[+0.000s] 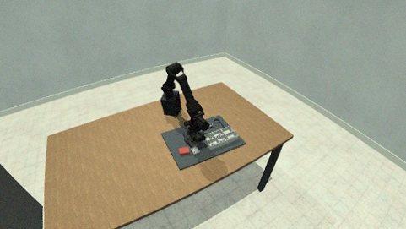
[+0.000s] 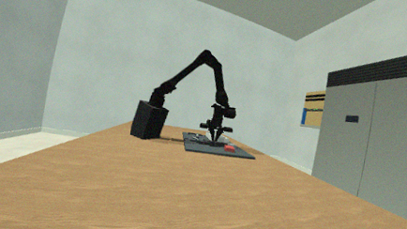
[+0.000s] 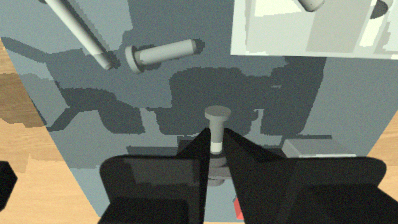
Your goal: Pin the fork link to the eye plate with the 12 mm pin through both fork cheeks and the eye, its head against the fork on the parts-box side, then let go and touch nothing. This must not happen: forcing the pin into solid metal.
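My hand [image 3: 216,150] is pinching the pin [image 3: 217,131] by its shank, fingers pressed in from both sides, the flat head sticking out just past my fingertips. Under the pin lies the grey mat [image 3: 335,100], dark with my shadow, on the wooden counter [image 1: 110,171]. Farther along the mat from the pin, a second headed pin [image 3: 162,53] lies on its side, with a long plain rod [image 3: 80,30] slanting just beside it. Beyond the held pin and off to the other side sits the pale parts box [image 3: 310,30]. From above, a red block [image 1: 184,150] lies on the mat near my hand.
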`<state>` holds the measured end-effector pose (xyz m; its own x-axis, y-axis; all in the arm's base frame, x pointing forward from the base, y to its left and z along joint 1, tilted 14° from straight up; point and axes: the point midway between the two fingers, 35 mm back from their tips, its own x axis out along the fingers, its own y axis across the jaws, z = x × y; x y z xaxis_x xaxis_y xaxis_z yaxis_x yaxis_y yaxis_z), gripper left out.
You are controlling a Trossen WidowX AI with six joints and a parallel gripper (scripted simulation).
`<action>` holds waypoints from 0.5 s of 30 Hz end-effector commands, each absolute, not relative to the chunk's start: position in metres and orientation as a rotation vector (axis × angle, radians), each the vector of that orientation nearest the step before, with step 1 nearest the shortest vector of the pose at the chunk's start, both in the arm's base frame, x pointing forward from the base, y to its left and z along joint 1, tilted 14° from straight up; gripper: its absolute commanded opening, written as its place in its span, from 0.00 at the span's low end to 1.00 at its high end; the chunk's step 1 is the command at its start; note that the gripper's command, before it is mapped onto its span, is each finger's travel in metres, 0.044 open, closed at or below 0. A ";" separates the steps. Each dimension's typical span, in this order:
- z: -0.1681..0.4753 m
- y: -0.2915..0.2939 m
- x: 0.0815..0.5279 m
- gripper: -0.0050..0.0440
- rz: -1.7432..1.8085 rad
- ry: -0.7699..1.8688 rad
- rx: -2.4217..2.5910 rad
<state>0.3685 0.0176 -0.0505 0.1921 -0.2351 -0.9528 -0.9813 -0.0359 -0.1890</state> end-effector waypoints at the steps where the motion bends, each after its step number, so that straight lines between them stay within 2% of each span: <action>1: -0.050 0.013 0.368 0.13 0.941 1.236 -1.479; 15: -0.050 0.017 0.368 0.13 0.941 1.236 -1.479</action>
